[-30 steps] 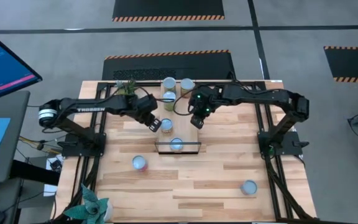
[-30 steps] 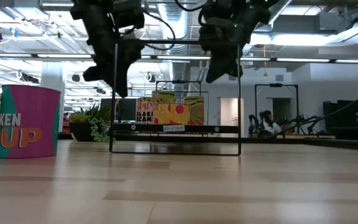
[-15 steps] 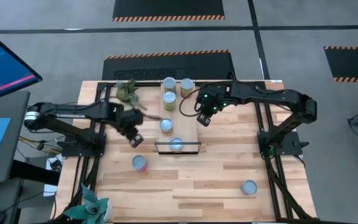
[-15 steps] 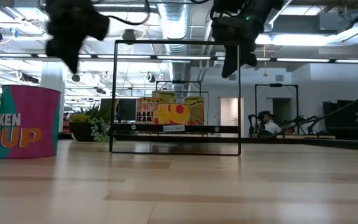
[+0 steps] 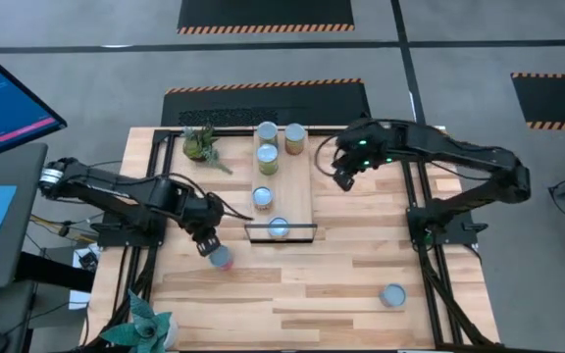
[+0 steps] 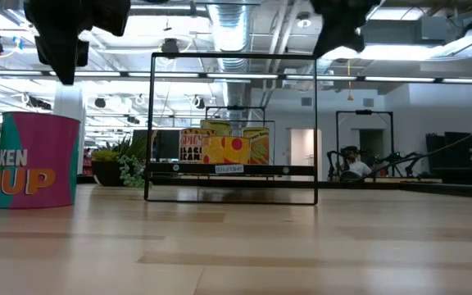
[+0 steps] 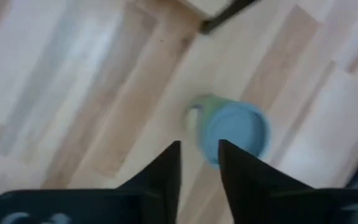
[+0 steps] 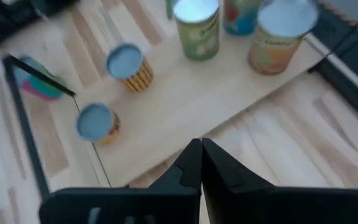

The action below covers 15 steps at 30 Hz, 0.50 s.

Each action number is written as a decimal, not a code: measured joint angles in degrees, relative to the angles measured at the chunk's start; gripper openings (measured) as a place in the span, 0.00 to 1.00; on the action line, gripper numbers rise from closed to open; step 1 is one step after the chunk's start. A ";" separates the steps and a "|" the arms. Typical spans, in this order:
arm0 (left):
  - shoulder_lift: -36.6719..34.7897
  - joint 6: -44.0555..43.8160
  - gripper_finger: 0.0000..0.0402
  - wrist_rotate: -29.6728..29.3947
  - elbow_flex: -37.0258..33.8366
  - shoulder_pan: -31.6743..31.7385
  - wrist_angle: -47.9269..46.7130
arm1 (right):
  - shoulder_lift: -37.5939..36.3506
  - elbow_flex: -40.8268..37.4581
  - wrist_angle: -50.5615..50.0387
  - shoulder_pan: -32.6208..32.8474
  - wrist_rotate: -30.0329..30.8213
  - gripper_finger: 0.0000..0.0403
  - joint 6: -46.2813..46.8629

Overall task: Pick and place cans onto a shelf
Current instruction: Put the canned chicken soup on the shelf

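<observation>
The shelf (image 5: 298, 186) is a narrow light-wood board raised a little above the table, with a black wire frame (image 5: 281, 233) at its near end. Several cans (image 5: 266, 155) stand upright on it. A pink can (image 5: 222, 258) stands on the table left of the frame, and another can (image 5: 392, 294) stands near the right front. My left gripper (image 5: 207, 246) hangs open just above the pink can (image 7: 236, 132), which lies beyond its fingertips (image 7: 178, 149). My right gripper (image 5: 343, 180) is shut and raised right of the shelf (image 8: 185, 93).
A small green plant (image 5: 199, 144) stands at the far left of the table, another (image 5: 145, 324) at the near left corner. The black frame (image 6: 232, 131) rises tall above the shelf's near end. Bare table lies between the two loose cans.
My left gripper has left the shelf and swung toward the table's left and near edge, ending above the pink can. My right gripper has risen and drawn back toward the table's right edge, away from the shelf. The cans have stayed where they were.
</observation>
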 joint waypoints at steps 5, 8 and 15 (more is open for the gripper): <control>3.83 -0.82 0.36 -2.20 0.03 -1.21 -1.57 | -6.49 0.00 0.03 1.63 1.20 0.07 1.10; 6.29 -0.13 0.39 -1.11 0.05 -1.94 -1.33 | -9.95 0.00 -0.10 2.62 1.69 0.06 1.60; 10.72 0.13 0.40 -0.11 0.03 -2.47 -0.37 | -15.67 0.00 -0.19 4.88 5.72 0.05 2.82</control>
